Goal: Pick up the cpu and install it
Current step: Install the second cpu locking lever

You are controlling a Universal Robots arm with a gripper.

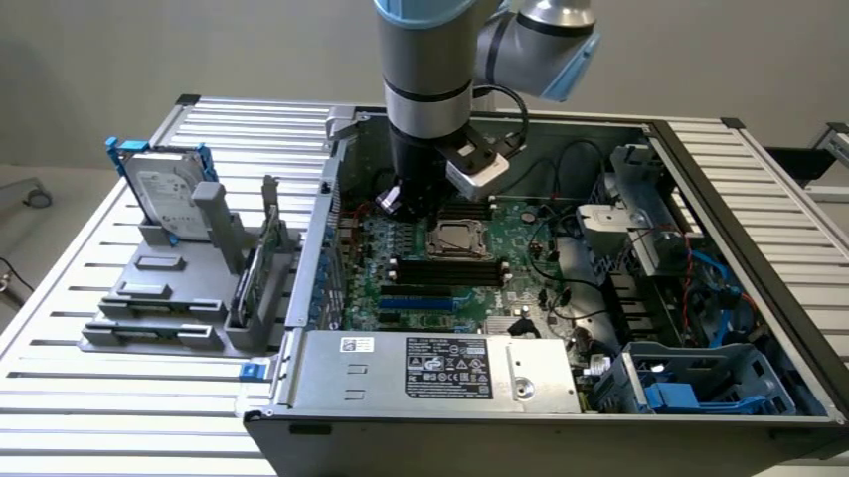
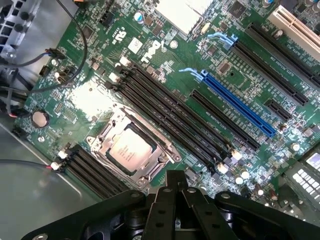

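The cpu (image 2: 131, 152) is a small silvery square lying flat inside the metal socket frame (image 2: 150, 172) on the green motherboard (image 2: 165, 65). In the exterior view the socket (image 1: 458, 238) sits mid-board inside the open computer case. My gripper (image 2: 175, 181) hangs above the board just beside the socket, its black fingers (image 2: 167, 192) pressed together with nothing visible between them. Seen from outside, the gripper (image 1: 397, 205) is low in the case, off the socket toward the exterior view's left.
Long black memory slots (image 2: 175, 112) flank the socket; a blue slot (image 2: 240, 110) lies beyond. Cables (image 1: 571, 169) and drive cages (image 1: 637, 229) crowd the case's right in the exterior view. A hard drive (image 1: 166, 189) stands in a grey fixture (image 1: 173, 298) on the slatted table.
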